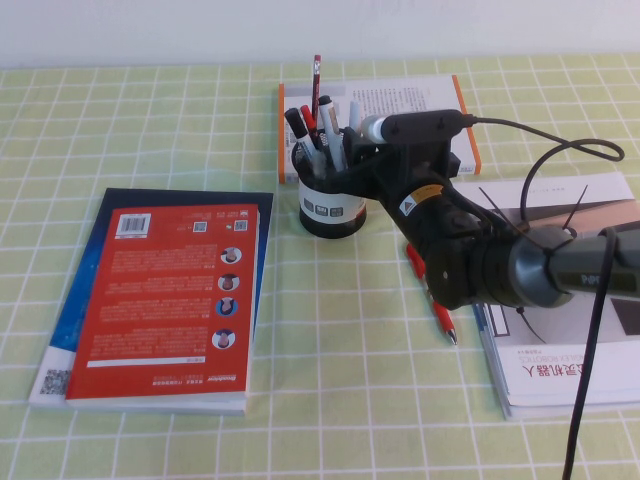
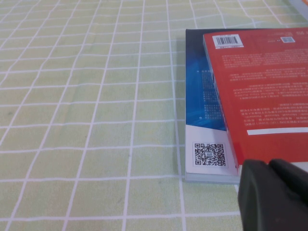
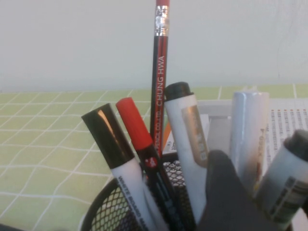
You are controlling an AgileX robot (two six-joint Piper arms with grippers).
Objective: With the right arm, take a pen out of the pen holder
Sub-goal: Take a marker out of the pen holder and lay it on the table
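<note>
A black mesh pen holder point(image 1: 332, 205) stands at the middle back of the table, full of markers and a red-and-black pencil point(image 1: 316, 85). My right gripper point(image 1: 350, 162) reaches into the tops of the pens from the right. In the right wrist view its dark finger point(image 3: 226, 192) stands between a white black-capped marker point(image 3: 185, 134) and a grey-capped marker point(image 3: 284, 178). The right gripper point(image 3: 269, 204) is open, with the grey-capped marker between its fingers. My left gripper point(image 2: 268, 166) is shut and hovers at the near corner of a red book point(image 2: 260, 91).
A red pen point(image 1: 430, 290) lies on the cloth under the right arm. A red book point(image 1: 170, 300) lies on a blue one at the left. A book point(image 1: 400, 105) lies behind the holder and a magazine stack point(image 1: 570, 340) lies at the right.
</note>
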